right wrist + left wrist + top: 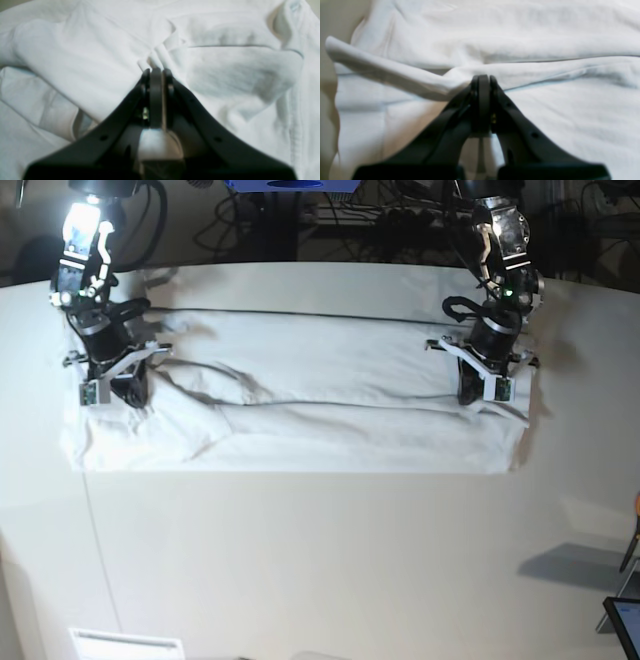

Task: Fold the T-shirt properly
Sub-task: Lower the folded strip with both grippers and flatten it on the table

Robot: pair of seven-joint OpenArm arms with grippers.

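Soft, creased T-shirt (330, 415) (white cotton) pinched by both pincers.

T-shirt (330, 405): soft white cotton cloth, matt, wrinkled, hemmed edges. Bench (320, 560): smooth off-white top, matt. Left gripper (483, 77) and right gripper (157, 71): black plastic fingers (480, 100), smooth, slight dull sheen.

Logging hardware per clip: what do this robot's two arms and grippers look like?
Both match. The left gripper and right gripper have matte black fingers flaring wide toward the base, with small round holes. In the base view, each arm is black with white bracket plates, a small green board at the wrist, and black cables looping above.
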